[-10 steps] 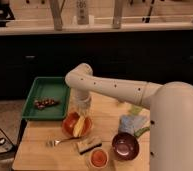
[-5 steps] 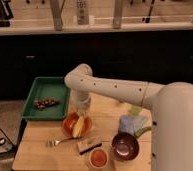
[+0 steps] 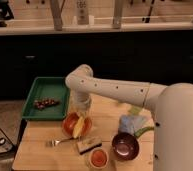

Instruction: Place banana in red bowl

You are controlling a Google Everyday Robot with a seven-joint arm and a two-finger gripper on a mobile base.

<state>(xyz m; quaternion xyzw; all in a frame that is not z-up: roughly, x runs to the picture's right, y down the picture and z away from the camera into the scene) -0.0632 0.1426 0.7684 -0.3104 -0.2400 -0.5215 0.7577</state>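
Observation:
The red bowl (image 3: 70,125) sits on the wooden table (image 3: 40,155), left of centre. The pale-yellow banana (image 3: 79,128) lies in it, its lower end reaching over the bowl's front rim. My gripper (image 3: 81,107) hangs straight down from the white arm, just above the bowl's back edge and above the banana's upper end. I cannot make out a grip on the banana.
A green tray (image 3: 46,95) with a dark cluster of fruit stands at the back left. A fork (image 3: 57,142) lies in front of the bowl. A tan sponge block (image 3: 88,145), a small white cup (image 3: 98,158), a maroon bowl (image 3: 125,146) and a blue-green bag (image 3: 130,125) stand to the right.
The arm and gripper have barely moved; the gripper is still at about the same height over the bowl. The banana stays in the bowl.

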